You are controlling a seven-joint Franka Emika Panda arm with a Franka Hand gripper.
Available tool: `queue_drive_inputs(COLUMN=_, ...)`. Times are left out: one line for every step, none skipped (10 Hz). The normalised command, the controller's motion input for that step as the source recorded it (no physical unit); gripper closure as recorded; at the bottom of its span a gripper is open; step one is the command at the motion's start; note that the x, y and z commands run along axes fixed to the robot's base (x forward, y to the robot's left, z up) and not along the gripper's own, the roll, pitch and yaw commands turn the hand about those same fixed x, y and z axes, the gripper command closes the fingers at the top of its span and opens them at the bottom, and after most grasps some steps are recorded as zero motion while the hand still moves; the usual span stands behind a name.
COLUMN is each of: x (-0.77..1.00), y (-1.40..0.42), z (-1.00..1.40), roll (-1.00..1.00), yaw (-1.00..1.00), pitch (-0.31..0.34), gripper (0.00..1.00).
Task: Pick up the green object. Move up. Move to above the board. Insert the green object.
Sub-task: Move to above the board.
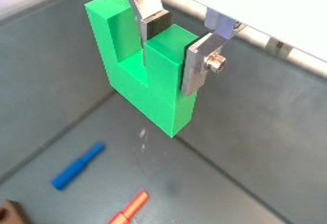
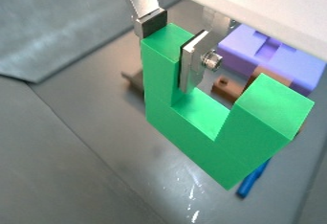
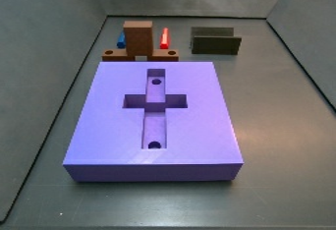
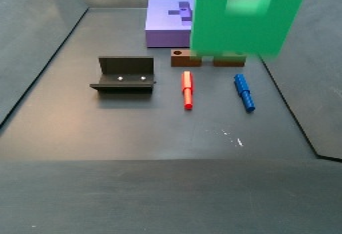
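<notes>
The green object (image 1: 147,84) is a bright green U-shaped block with its prongs up. My gripper (image 1: 173,51) is shut on one prong, with one finger in the notch and one on the outer face. It holds the block clear of the floor, as both wrist views show (image 2: 205,123). In a side view the green object (image 4: 241,23) hangs high in front of the board (image 4: 167,23). The board (image 3: 157,116) is a purple-blue slab with a cross-shaped recess and two round holes. Gripper and block are out of the other side view. The board (image 2: 274,60) lies beyond the block.
A brown block (image 4: 214,60), a thin red bar (image 4: 187,90) and a blue bar (image 4: 243,91) lie on the floor near the board's end. The dark fixture (image 4: 124,76) stands beside them. Grey walls enclose the floor.
</notes>
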Motion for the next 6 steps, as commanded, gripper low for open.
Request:
queue_drive_inputs(x=0.02, y=0.0, z=0.36, roll=0.01, yaw=0.01, pitch=0.082, gripper=1.0)
queue_drive_inputs(x=-0.01, y=-1.4, z=0.14, roll=0.2, yaw=0.11, pitch=0.261, gripper=1.0)
queue_drive_inputs(x=-0.01, y=-1.4, z=0.14, roll=0.21, yaw=0.11, pitch=0.254, gripper=1.0)
queue_drive_inputs(x=-0.02, y=-1.4, z=0.14, roll=0.23, yaw=0.08, pitch=0.165, gripper=1.0)
queue_drive_inputs(x=-0.02, y=-1.4, z=0.14, roll=0.09, yaw=0.03, pitch=0.051, gripper=1.0)
queue_drive_inputs(x=-0.02, y=-1.4, z=0.14, roll=0.06, yaw=0.03, pitch=0.036, gripper=1.0)
